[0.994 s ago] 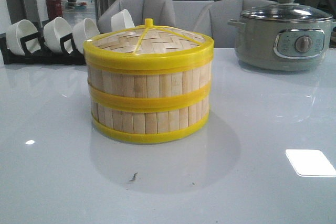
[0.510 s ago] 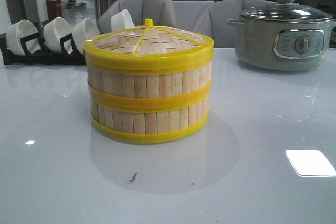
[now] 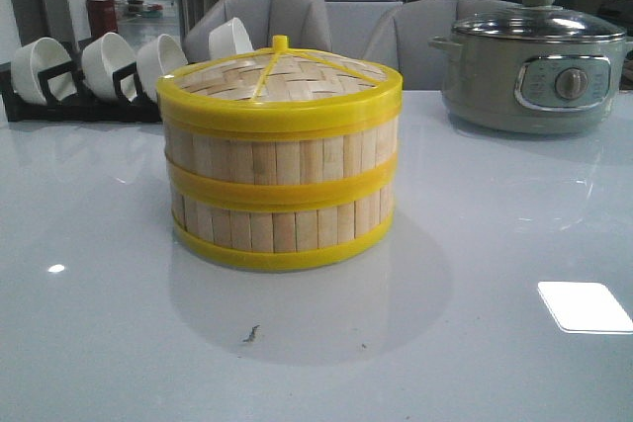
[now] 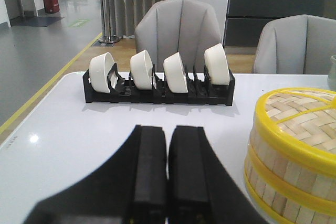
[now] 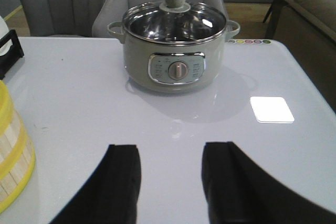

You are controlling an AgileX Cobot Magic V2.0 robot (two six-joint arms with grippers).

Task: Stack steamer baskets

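Note:
Two steamer baskets stand stacked in the middle of the table, the upper basket on the lower basket, with the woven yellow-rimmed lid on top. The stack also shows in the left wrist view and at the edge of the right wrist view. My left gripper is shut and empty, apart from the stack and beside it. My right gripper is open and empty over bare table, on the stack's other side. Neither gripper shows in the front view.
A grey-green electric pot with a glass lid stands at the back right, and shows in the right wrist view. A black rack of white bowls stands at the back left, and shows in the left wrist view. Grey chairs stand behind the table.

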